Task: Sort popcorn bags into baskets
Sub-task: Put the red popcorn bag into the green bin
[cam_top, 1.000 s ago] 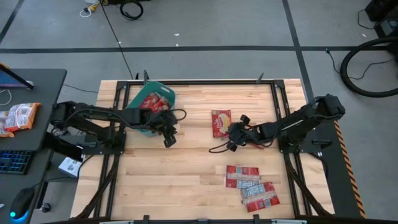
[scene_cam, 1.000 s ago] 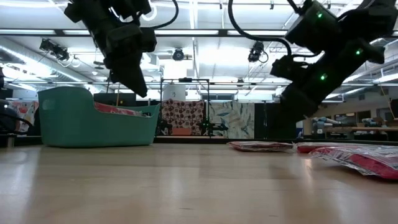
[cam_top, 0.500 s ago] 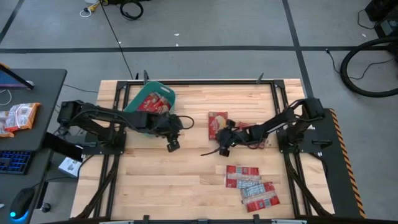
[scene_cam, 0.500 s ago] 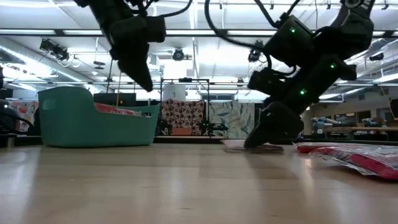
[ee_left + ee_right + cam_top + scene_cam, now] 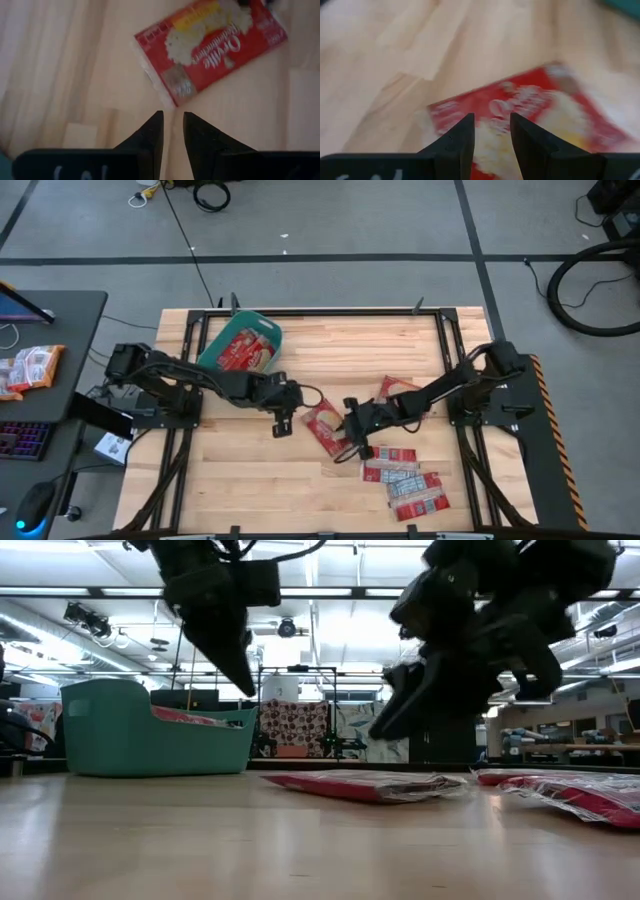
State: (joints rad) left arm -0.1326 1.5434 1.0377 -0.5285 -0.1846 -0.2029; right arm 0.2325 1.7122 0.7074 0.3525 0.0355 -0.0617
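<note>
Your left gripper (image 5: 283,425) hovers above the table (image 5: 250,470) near its middle, jaws narrowly parted and holding nothing, just beside a red popcorn bag (image 5: 326,428) lying flat on the wood. Your right gripper (image 5: 349,427) hangs over that bag's other side, fingers apart and empty. More bags (image 5: 405,480) lie toward the table's near right corner. The teal basket (image 5: 212,347) sits at the far left corner with bags inside.
</note>
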